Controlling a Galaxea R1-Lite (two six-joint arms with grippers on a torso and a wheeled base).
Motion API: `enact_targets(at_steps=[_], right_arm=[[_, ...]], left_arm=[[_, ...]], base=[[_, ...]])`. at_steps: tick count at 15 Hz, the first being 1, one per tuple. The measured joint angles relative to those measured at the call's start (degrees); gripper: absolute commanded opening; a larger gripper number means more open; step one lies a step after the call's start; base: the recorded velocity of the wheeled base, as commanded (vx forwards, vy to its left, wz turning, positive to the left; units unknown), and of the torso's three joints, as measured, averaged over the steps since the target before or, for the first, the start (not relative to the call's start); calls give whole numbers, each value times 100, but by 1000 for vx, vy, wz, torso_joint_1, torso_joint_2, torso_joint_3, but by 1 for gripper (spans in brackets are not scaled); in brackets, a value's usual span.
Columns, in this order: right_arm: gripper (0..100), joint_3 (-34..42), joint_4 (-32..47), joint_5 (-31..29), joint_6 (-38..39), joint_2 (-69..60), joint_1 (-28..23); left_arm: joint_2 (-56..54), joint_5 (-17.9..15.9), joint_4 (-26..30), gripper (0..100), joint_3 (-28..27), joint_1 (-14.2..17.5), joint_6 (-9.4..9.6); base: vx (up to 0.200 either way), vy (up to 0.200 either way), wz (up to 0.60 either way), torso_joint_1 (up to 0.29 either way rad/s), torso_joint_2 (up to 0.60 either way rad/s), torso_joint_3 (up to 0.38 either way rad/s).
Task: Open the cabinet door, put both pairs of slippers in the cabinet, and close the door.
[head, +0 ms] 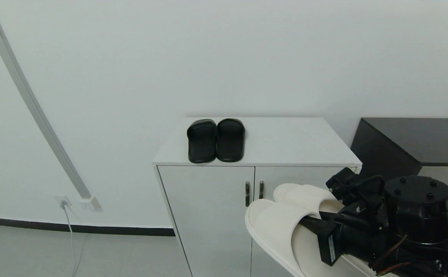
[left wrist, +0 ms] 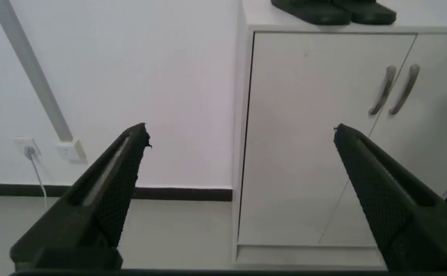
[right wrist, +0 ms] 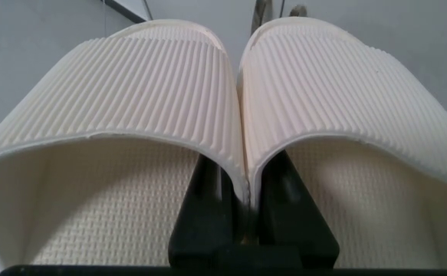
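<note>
On top of the cabinet, toward its left side, the black slippers lay side by side, touching. Both doors were shut, their handles close together at the middle seam. Before the cabinet's right door, the right gripper pinched the white slippers together, one finger inside each, clamping their adjoining strap walls. The pair was held up in the air, toes toward the cabinet. The left gripper hung spread wide and empty, facing the cabinet's left edge and well apart from it, below the level of its top.
</note>
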Motion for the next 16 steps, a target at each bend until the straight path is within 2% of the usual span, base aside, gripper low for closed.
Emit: enact_targets(at_steps=[13, 16], right_arm=[[0, 5, 0, 222, 0, 77, -78], [0, 22, 2, 191, -1, 93, -83]], left_arm=[[0, 0, 0, 100, 0, 0, 0], [0, -63, 6, 100, 0, 0, 150]], base=[[0, 0, 0, -183, 508, 319], [0, 0, 0, -124, 463, 339]])
